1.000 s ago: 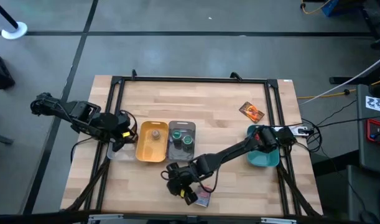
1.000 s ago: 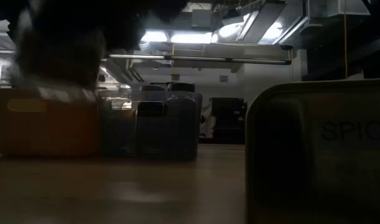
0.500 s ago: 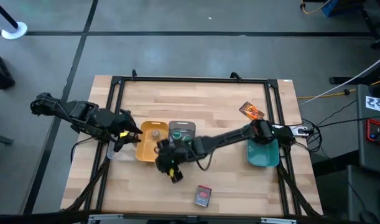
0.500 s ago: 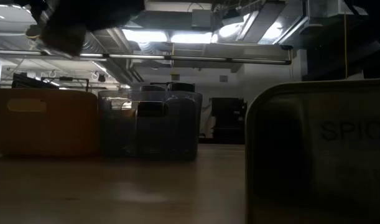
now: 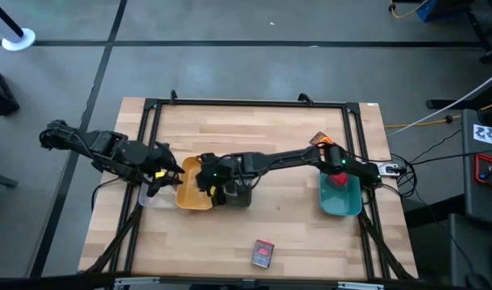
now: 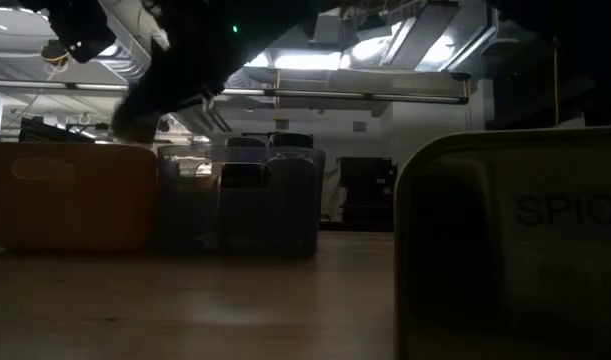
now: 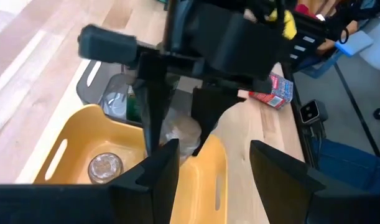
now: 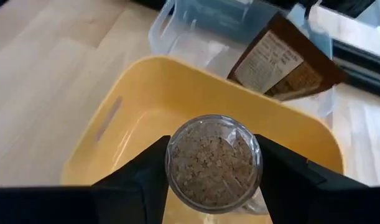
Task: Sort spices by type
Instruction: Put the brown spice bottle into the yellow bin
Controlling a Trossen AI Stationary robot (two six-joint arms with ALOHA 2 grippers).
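High view, contents by container. Yellow tray (image 5: 186, 196): partly covered by the right gripper (image 5: 209, 179), which hangs over its edge nearest the grey tray (image 5: 239, 196); that tray's contents are hidden by the arm in this view. Teal tray (image 5: 341, 198): one red box (image 5: 337, 179) inside. Clear tray (image 5: 149, 196): lies beside the yellow tray under the left gripper (image 5: 167, 172); from above its contents cannot be made out. Loose on the table (image 5: 310, 242): a second red box (image 5: 262, 254) near the front edge, and a brown-orange packet (image 5: 324, 143) near the teal tray, partly under the right arm.

Right wrist view supplies what the overhead misses. The right gripper's fingers are clamped on a tan-grey jar (image 8: 213, 162) of coarse grains, held above the yellow tray's interior. Behind it the clear tray holds a second brown-orange packet (image 8: 283, 62), standing tilted.

Left wrist view: another tan-grey jar (image 7: 106, 167) already sits upright on the yellow tray's floor, and a green-lidded jar (image 7: 120, 102) seems to be in the grey tray, though the right arm blocks most of it. The left gripper's fingers are spread apart and hold nothing.

Low view: dark; only the yellow and grey tray walls and a near container marked "SPIC" (image 6: 510, 245) are legible.
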